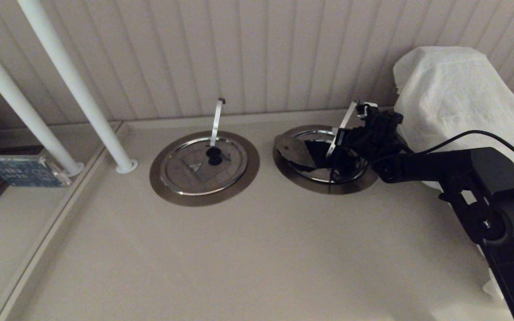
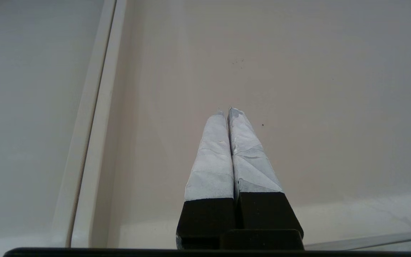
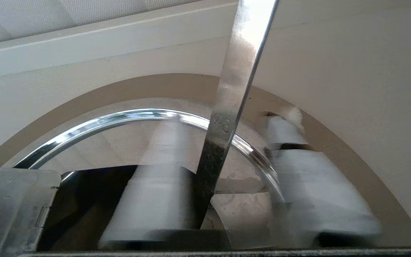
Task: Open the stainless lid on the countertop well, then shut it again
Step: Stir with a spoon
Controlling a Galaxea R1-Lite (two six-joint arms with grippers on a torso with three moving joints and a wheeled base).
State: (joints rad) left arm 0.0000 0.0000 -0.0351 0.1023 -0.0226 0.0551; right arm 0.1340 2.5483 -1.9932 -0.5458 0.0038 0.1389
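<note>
Stainless lid [image 1: 299, 151] is lying in the bronze ring of the countertop well [image 1: 319, 187], at the table's [image 1: 257, 249] rear right; its polished round face is mirroring dark shapes. The right end effector [image 1: 339, 151] is covering the knob, its taped fingers [image 3: 155, 200] standing spread either side of the slanted thin steel strip [image 1: 348, 117]. A twin lid [image 1: 203, 165] is sitting to the left and crumpled white cloth [image 1: 458, 98] to the right. The left end effector [image 2: 226, 111] is hanging pressed together over bare table.
</note>
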